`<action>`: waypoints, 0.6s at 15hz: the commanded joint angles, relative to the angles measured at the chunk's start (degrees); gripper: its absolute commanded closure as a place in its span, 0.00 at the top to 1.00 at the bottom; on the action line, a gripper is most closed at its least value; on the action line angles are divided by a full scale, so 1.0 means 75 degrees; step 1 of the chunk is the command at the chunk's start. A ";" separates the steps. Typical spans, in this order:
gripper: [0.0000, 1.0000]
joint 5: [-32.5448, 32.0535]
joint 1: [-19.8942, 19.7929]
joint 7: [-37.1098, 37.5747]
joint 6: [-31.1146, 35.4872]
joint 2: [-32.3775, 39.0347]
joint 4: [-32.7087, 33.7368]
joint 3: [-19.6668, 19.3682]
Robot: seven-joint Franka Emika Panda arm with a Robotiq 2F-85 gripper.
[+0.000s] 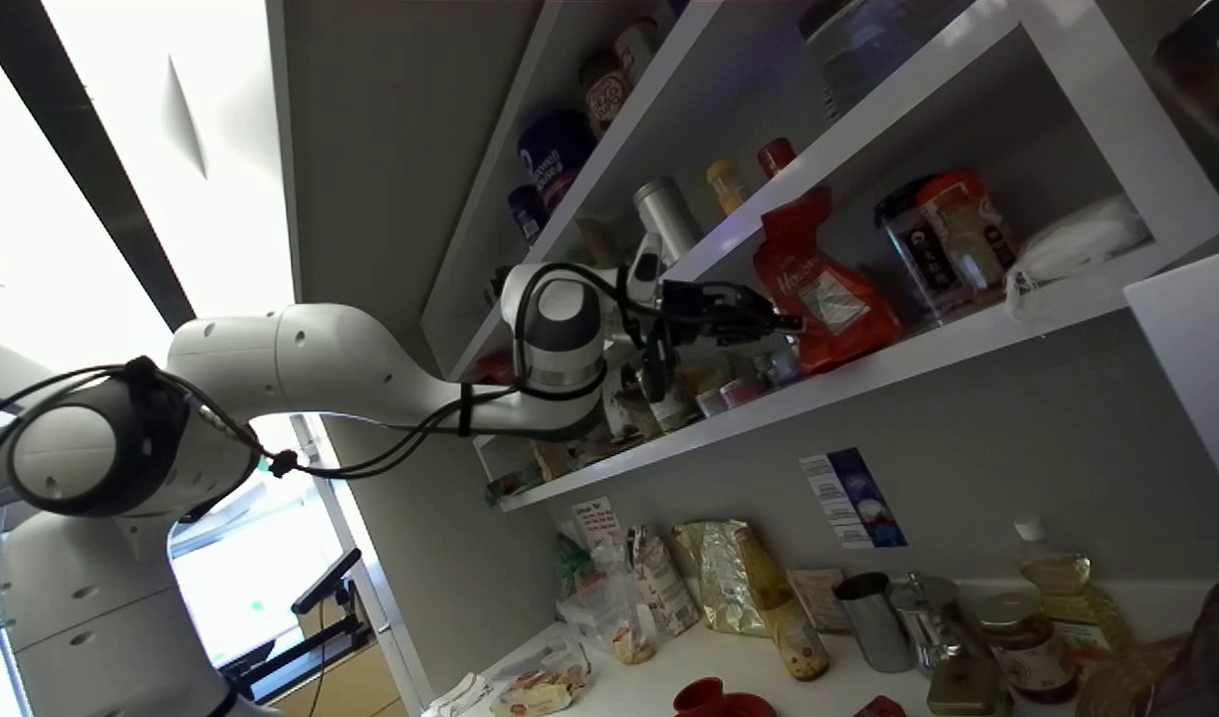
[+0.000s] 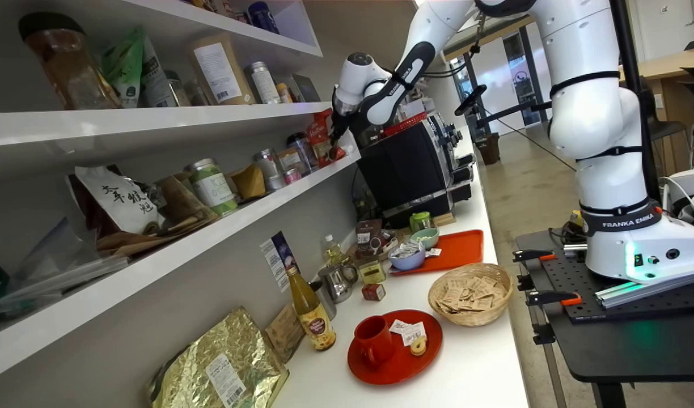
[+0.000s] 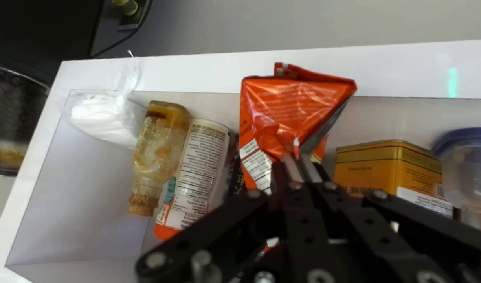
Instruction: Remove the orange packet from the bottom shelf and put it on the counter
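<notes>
The orange packet [image 3: 291,110] stands on the bottom shelf [image 3: 401,67], in the upper middle of the wrist view, its folded end overlapping the white front lip. The gripper [image 3: 297,159] reaches in from the bottom of that frame, its jaws nearly together; the red film creases into the narrow gap between them, so it appears to have the packet pinched. The move turns on how the two sit: in an exterior view the packet lies just right of the fingertips [image 1: 789,324], its long axis near upright, slanting from upper left to lower right, and the hold looks to be at or a little below mid-height, on one side edge. Whether the shelf bears its weight cannot be told. Its top comes near the edge of the shelf above [image 1: 849,139], and the black-lidded jar [image 1: 920,264] is close by on its right, so drawing it outward past the lip before lowering seems safer than lifting. The counter [image 2: 477,368] lies below, right of centre at the bottom of an exterior view, where the red plate [image 2: 409,362] and wicker basket [image 2: 466,319] would need avoiding.
</notes>
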 commanded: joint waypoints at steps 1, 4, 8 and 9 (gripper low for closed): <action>0.02 0.0514 0.0050 -0.0406 -0.0505 -0.1413 -0.1242 0.0019; 0.02 0.0514 0.0182 -0.0447 -0.0870 -0.2274 -0.1942 -0.0025; 0.02 0.0802 0.1196 -0.0828 -0.1091 -0.3114 -0.2726 -0.0650; 0.02 0.0974 0.1451 -0.1025 -0.1032 -0.3240 -0.2933 -0.0749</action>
